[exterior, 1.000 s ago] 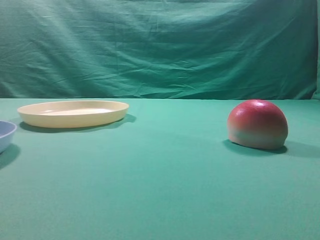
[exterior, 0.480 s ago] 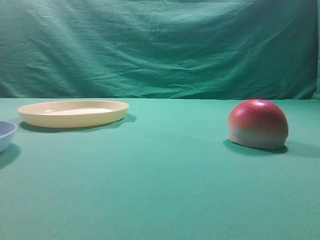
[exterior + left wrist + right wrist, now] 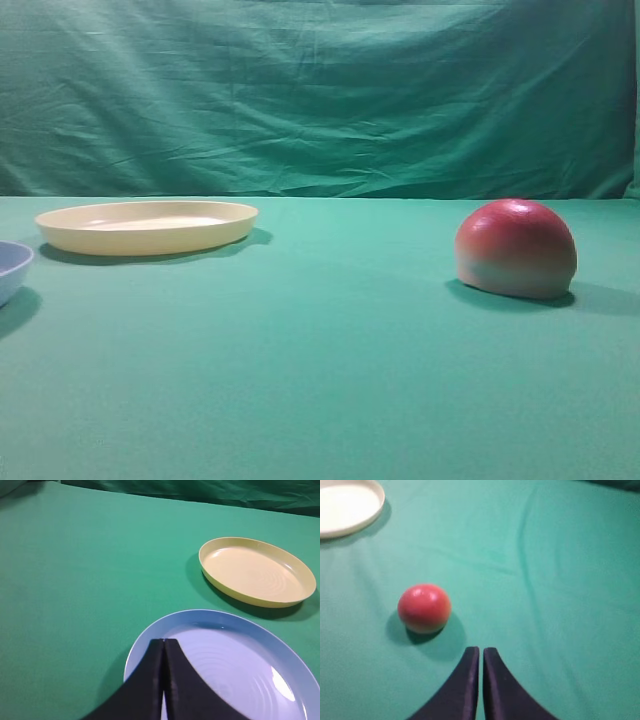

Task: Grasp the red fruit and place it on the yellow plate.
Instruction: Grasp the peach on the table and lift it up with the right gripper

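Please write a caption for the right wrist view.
Shut right gripper hovers near the red fruit; yellow plate lies beyond.

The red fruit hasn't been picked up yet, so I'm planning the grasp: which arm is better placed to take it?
Probably the right: its shut right gripper hovers to the front right of the red fruit; the left gripper hangs over the blue dish.

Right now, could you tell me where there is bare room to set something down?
The widest bare cloth lies between the yellow plate and the red fruit, and across the front. It is tighter at the left, where the blue dish sits near the plate.
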Controlling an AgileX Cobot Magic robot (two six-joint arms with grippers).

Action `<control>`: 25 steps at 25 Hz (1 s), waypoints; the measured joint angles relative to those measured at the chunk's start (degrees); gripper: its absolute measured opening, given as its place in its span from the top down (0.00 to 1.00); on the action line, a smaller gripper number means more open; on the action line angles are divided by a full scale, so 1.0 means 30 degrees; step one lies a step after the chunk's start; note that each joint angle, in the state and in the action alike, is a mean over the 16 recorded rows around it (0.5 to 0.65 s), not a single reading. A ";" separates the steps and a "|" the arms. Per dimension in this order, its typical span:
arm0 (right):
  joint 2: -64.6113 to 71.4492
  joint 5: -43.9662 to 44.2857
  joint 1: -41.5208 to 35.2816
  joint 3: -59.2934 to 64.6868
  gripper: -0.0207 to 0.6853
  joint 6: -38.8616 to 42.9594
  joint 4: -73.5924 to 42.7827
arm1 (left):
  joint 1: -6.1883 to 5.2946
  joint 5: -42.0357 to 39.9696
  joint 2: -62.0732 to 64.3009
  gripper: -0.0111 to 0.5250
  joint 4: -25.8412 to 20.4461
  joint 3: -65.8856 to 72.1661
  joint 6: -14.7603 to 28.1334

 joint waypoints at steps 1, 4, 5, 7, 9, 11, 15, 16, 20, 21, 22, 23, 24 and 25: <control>0.0727 0.0058 0.0362 -0.0371 0.97 -0.0171 -0.0051 | 0.0000 0.0000 0.0000 0.98 0.0000 0.0000 0.0000; 0.2786 -0.0015 0.1591 -0.1492 0.97 -0.0562 -0.0234 | 0.0000 0.0000 0.0000 0.98 0.0000 0.0000 0.0000; 0.3452 -0.0091 0.2024 -0.1873 0.97 -0.0667 -0.0303 | 0.0000 0.0000 0.0000 0.98 0.0000 0.0000 0.0000; 0.4738 -0.0262 0.2900 -0.2639 0.96 -0.0841 -0.0449 | 0.0000 0.0000 0.0000 0.98 0.0000 0.0000 0.0000; 0.5986 -0.0449 0.3777 -0.3417 0.93 -0.0955 -0.0603 | 0.0000 0.0000 0.0000 0.98 0.0000 0.0000 0.0000; 0.7171 -0.0692 0.4619 -0.4143 0.88 -0.1020 -0.0760 | 0.0000 0.0000 0.0000 0.98 0.0000 0.0000 0.0000; 0.8975 -0.1382 0.5619 -0.5131 0.70 -0.0790 -0.1006 | 0.0000 0.0000 0.0000 0.98 0.0000 0.0000 0.0000; 0.9354 -0.1553 0.5737 -0.5315 0.64 -0.0662 -0.1035 | 0.0000 0.0000 0.0000 0.98 0.0000 0.0000 0.0000; 1.0585 -0.2186 0.5898 -0.5825 0.41 0.0001 -0.1084 | 0.0000 0.0000 0.0000 0.98 0.0000 0.0000 0.0000; 1.0831 -0.2323 0.5893 -0.5902 0.35 0.0221 -0.1094 | 0.0000 0.0000 0.0000 0.98 0.0000 0.0000 0.0000; 1.1061 -0.2453 0.5873 -0.5963 0.29 0.0467 -0.1104 | 0.0000 0.0000 0.0000 0.98 0.0000 0.0000 0.0000; 1.1285 -0.2586 0.5840 -0.6006 0.24 0.0724 -0.1119 | 0.0000 0.0000 0.0000 0.98 0.0000 0.0000 0.0000; 1.1500 -0.2720 0.5796 -0.6036 0.19 0.0991 -0.1135 | 0.0000 0.0000 0.0000 0.98 0.0000 0.0000 0.0000; 1.1708 -0.2860 0.5743 -0.6054 0.15 0.1263 -0.1149 | 0.0000 0.0000 0.0000 0.98 0.0000 0.0000 0.0000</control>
